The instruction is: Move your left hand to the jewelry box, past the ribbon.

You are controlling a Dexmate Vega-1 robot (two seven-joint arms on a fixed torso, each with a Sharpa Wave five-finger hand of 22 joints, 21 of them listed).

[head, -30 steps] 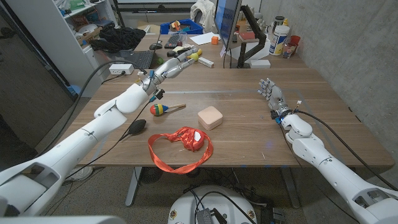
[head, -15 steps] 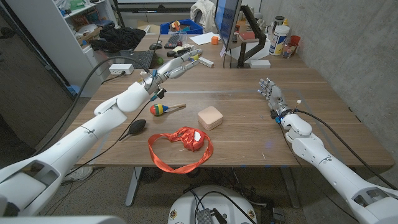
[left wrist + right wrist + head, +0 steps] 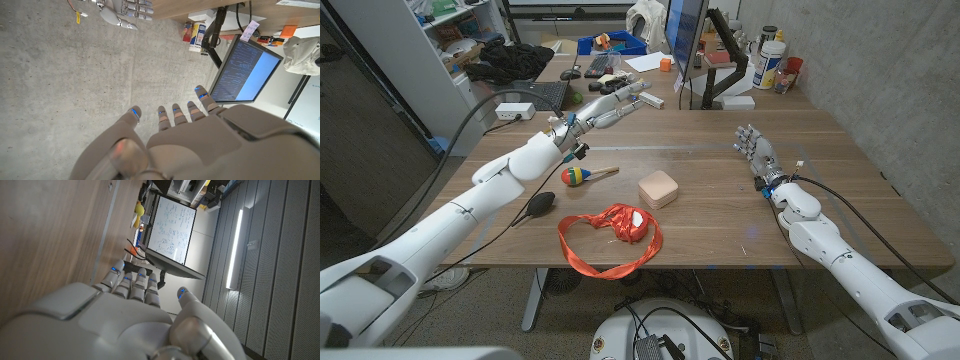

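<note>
Head view: left hand (image 3: 608,104) high beyond jewelry box (image 3: 658,188), fingers (image 3: 625,96) spread.

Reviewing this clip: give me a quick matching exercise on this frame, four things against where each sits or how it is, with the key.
Things:
1. left hand
2. right hand
3. jewelry box
4. ribbon

Places or states:
A. red loop near the table's front edge
B. raised over the table's far left part, fingers apart, holding nothing
C. pale, closed, mid-table beside the maraca
D. at the table's right side, holding nothing

Pairs: 1-B, 2-D, 3-C, 4-A
</note>
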